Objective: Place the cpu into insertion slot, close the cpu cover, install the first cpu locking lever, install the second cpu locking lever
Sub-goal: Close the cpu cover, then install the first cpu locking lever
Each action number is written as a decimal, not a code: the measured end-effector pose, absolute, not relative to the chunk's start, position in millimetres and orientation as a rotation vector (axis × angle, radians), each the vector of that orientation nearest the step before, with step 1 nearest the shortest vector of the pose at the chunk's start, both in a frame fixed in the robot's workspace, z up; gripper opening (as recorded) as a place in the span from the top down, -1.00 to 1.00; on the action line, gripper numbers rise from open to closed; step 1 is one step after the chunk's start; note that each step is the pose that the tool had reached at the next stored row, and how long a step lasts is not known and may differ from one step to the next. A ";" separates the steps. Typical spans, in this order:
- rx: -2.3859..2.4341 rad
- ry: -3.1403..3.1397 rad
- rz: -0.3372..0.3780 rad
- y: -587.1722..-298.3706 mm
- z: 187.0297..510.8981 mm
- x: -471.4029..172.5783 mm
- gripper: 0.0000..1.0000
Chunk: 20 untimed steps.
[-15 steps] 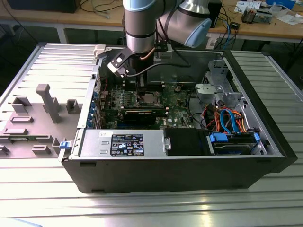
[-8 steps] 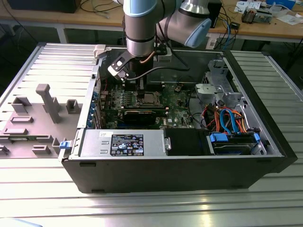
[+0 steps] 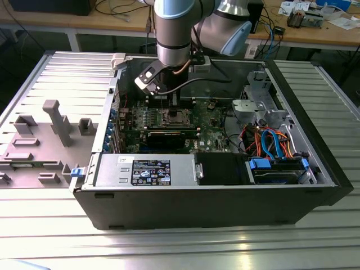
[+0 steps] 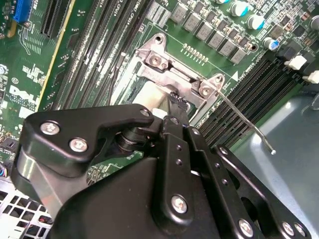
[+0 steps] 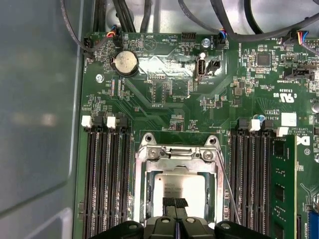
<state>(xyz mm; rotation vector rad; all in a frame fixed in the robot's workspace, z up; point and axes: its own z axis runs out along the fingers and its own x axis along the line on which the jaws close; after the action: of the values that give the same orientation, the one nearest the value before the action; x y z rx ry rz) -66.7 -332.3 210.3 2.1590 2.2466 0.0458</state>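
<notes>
Jaws together over the cpu (image 5: 190, 190)

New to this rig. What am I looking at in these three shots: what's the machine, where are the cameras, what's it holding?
The machine is a robot arm reaching down into an open computer case that lies on a ribbed metal table. The exterior view comes from a camera off the arm; grey fixture blocks stand on the table at that view's left. Both wrist views come from cameras riding on the arm, looking at the green circuit board. There the black tool, fingers together, hangs at the cpu, gripping nothing that I can see. The cpu is seated, and the silver cpu cover lies down around it. A thin wire lever juts out beside it, apparently not latched.
</notes>
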 end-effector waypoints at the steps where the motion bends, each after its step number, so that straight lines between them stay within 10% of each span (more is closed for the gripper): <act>1: 2.159 2.247 0.046 -332.4 210.3 -66.6 0.79; 20: 2.159 2.246 0.045 -332.4 221.0 -63.7 0.79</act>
<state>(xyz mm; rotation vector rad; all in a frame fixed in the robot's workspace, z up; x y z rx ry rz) -63.7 -332.4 221.0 2.1592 2.2464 0.0454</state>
